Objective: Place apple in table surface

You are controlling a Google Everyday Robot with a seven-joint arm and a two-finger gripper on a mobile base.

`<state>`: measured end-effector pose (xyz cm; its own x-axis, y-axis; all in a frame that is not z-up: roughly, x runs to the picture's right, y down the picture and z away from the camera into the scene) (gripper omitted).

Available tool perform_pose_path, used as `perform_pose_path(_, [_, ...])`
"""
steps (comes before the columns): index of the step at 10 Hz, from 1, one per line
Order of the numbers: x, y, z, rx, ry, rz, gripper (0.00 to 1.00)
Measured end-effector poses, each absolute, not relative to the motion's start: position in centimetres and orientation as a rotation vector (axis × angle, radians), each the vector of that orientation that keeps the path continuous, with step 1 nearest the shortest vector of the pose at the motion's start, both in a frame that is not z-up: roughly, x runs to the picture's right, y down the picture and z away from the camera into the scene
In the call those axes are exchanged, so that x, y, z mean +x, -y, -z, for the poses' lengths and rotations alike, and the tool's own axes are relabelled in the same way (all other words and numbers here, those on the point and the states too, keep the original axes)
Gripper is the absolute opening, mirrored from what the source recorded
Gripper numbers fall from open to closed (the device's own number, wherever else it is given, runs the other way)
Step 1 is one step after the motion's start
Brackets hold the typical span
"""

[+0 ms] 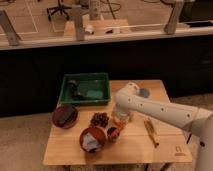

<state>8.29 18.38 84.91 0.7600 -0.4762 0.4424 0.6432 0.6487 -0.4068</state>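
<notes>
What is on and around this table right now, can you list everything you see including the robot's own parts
table surface: one, light wood, centre of view, small dark mark at its near right corner
tray: one, green, rear left of the table, small dark items inside
grapes: one cluster, dark, mid table in front of the tray
bowl: one, reddish brown, near left, something pale inside
plate: one, dark reddish, left edge of the table
apple: one, orange, under the gripper, right of the bowl
stick-like item: one, yellowish, right side of the table
cup: one, pale, rear right, behind the arm
arm: one, white, coming in from the right
gripper: one, low over the table at the apple
</notes>
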Motion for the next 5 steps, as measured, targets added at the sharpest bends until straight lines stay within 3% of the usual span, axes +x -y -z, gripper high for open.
perform_pose_path(5, [7.9, -14.5, -81.8, -0.526, 0.304, 0.65, 0.8])
